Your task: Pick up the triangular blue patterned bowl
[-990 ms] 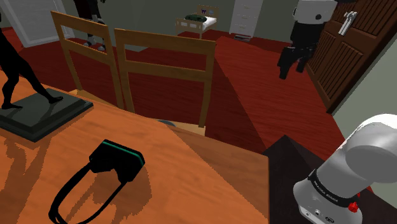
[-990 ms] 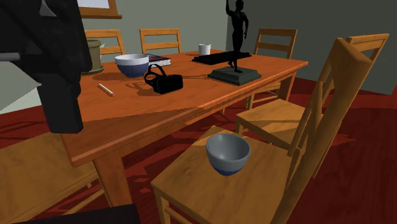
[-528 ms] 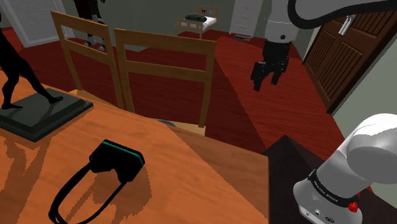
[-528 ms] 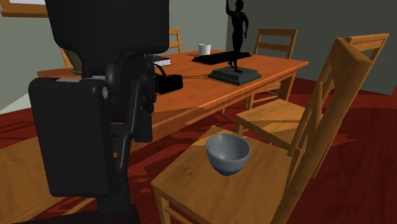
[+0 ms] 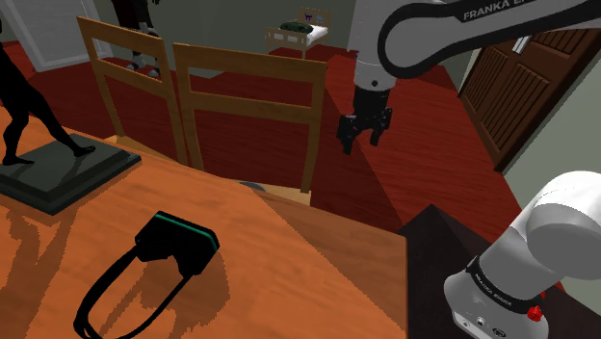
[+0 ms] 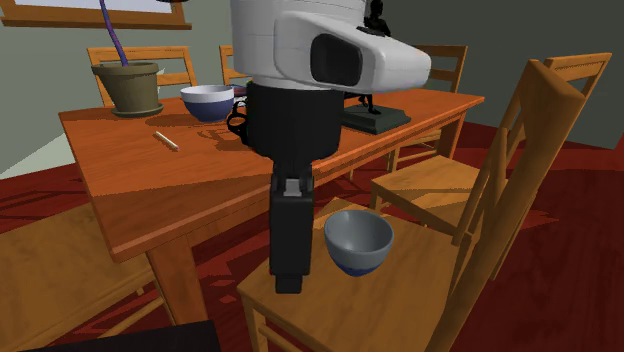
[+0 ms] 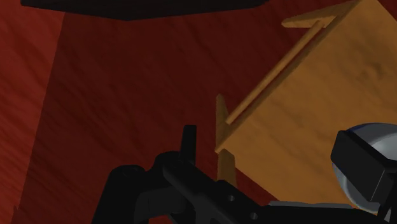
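Observation:
The bowl is grey inside with a blue base and stands on the wooden seat of a chair beside the table. My gripper hangs just to the second exterior view's left of the bowl, at about its height and apart from it. In the shoulder view the gripper is open over the red floor, past the chair backs; a grey sliver of the bowl peeks over the table edge. In the wrist view the bowl sits partly behind one finger, outside the gap.
The wooden table carries a black headset, a black statue on a dark base, a white and blue bowl, a plant pot and a pencil. Tall chair backs flank the seat. The stand is at lower right.
The arm has swung from the shoulder view's upper right leftward and down toward the chairs. In the second exterior view the hand moved away from the camera to beside the bowl.

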